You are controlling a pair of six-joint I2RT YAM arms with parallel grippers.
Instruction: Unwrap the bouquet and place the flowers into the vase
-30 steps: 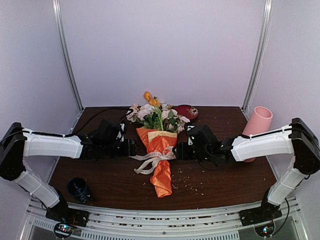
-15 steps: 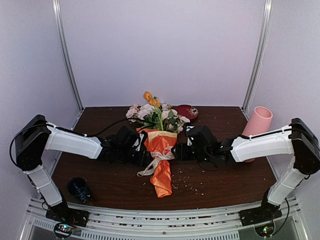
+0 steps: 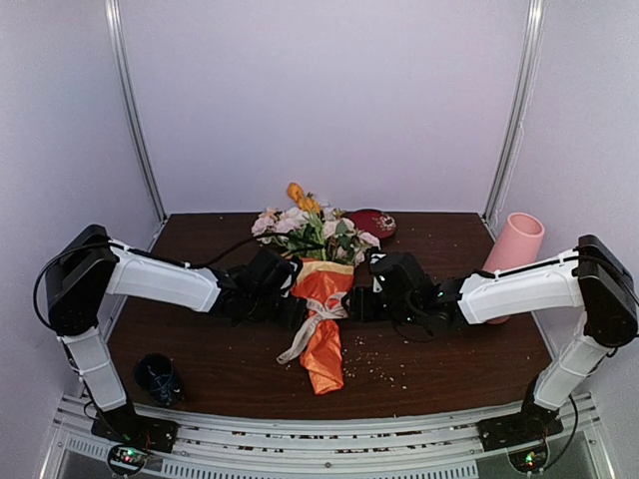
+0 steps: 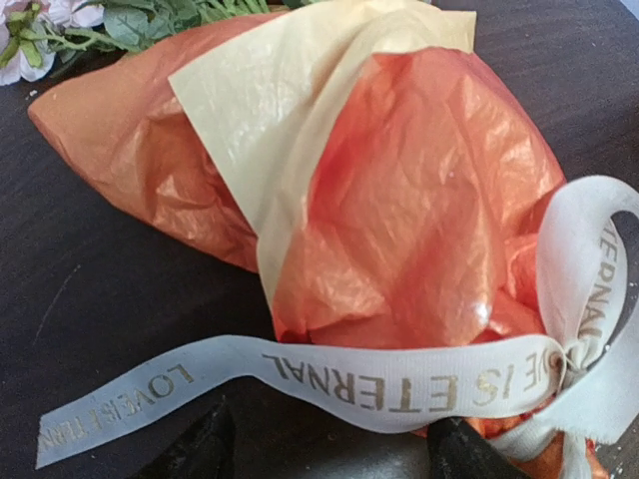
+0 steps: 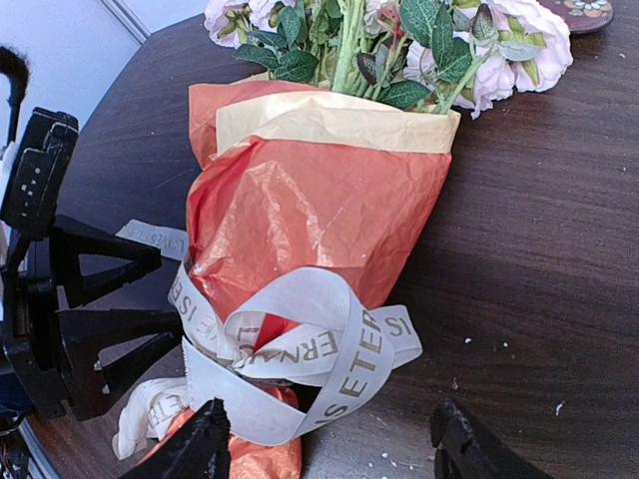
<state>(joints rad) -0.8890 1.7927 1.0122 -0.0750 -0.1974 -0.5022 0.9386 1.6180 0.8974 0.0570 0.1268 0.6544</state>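
Just behind the bouquet (image 3: 321, 291) lies a dark red dish (image 3: 373, 222).

Illumination bright, even and diffuse in all views; shadows on the dark tabletop (image 3: 230, 369) are soft and faint. Mild sheen, no blown glare, on the bouquet (image 4: 429, 200) wrap ahead of the left jaws. Both wrist views are sharp ahead of the jaws, which sit dark and soft at the bottom edge; the overhead view splays the frame posts (image 3: 138, 120) outward.

The bouquet (image 3: 321, 299) lies at the centre of the surface (image 3: 449, 369), a dish (image 3: 371, 222) just behind it. The vase (image 3: 517, 244) stands far right, a cup (image 3: 157, 377) front left.
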